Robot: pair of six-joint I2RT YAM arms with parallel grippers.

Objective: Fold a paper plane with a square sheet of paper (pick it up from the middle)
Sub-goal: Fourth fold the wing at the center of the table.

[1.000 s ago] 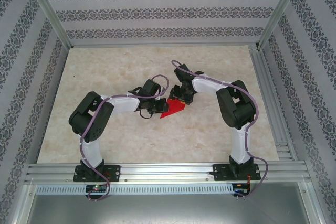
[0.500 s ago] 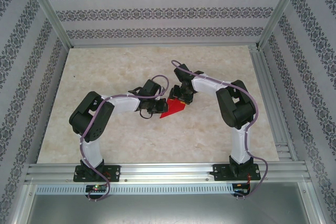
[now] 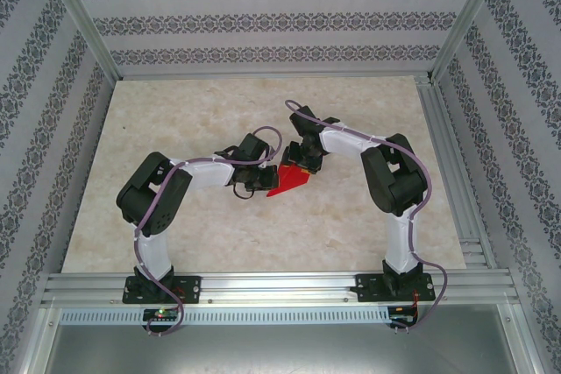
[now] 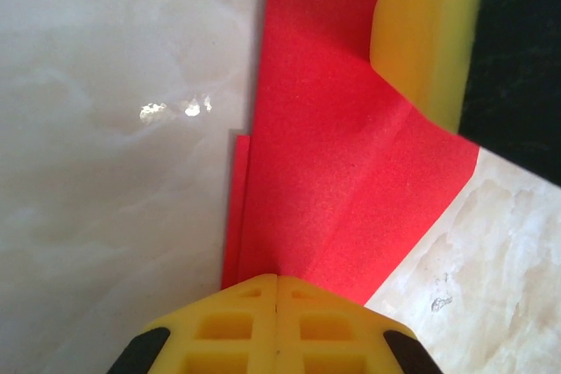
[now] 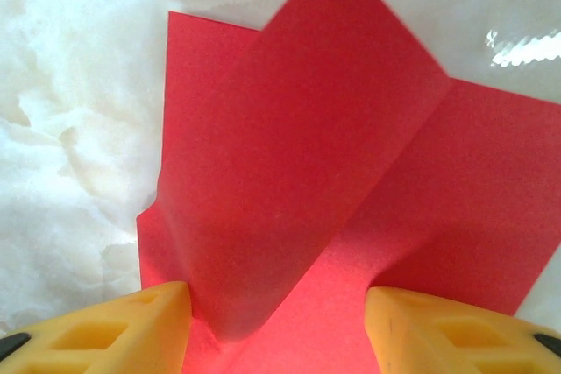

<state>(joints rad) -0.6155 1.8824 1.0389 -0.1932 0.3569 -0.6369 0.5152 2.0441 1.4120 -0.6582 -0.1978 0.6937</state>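
We are seeing the thin bright red paper sheet, matte, creased and partly folded, lying at the frame's centre on the glossy marble-patterned bench. The left claw is clenching the sheet's lower edge, its yellow latticed fingers pressed together. The right claw is standing released, straddling a raised flap.

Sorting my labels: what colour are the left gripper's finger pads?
Yellow pads, best in the left wrist view.
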